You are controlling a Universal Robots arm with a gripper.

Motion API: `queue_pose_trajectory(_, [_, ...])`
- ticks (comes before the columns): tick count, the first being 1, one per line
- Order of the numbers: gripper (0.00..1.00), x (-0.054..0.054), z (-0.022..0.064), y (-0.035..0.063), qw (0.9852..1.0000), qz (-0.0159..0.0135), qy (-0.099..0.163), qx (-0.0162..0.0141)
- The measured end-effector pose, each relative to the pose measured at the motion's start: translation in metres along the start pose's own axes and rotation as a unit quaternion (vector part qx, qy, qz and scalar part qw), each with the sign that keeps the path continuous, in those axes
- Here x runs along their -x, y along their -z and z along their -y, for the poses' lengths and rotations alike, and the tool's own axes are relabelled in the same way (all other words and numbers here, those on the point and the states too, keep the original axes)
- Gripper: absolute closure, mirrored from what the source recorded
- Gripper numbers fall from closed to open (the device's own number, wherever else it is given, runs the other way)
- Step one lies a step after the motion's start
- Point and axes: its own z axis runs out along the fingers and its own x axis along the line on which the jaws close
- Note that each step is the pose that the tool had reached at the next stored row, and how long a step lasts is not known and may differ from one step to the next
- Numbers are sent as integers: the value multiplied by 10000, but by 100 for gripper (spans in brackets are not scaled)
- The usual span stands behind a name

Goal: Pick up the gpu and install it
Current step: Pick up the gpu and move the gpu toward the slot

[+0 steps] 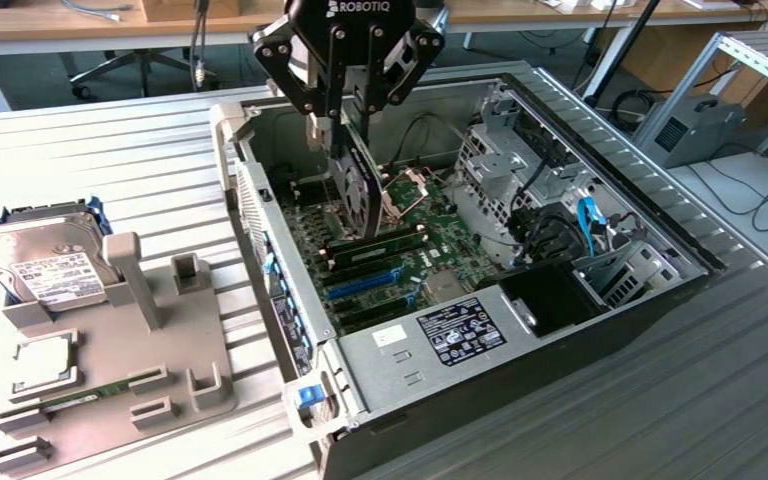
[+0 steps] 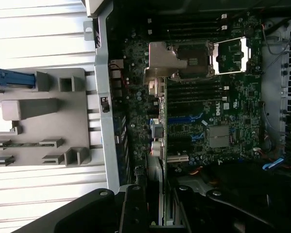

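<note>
Gpu point(image 1: 357, 185), a flat black card with a round fan, hangs on edge from the gripper point(image 1: 341, 128), whose fingers are pinched narrowly on its upper edge. Nearest, at the exterior view's left, a grey holder point(image 1: 157, 350) carries a hard drive point(image 1: 51, 270). Beyond lies the open computer case point(image 1: 261, 200); the card is inside it, over the motherboard point(image 1: 424, 240). Wooden desks point(image 1: 64, 20) stand farthest back.
</note>
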Motion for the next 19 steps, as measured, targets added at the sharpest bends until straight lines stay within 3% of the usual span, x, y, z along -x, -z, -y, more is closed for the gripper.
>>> queue_pose_trajectory(19, [74, 100, -9, -20, 10000, 3, 1, -46])
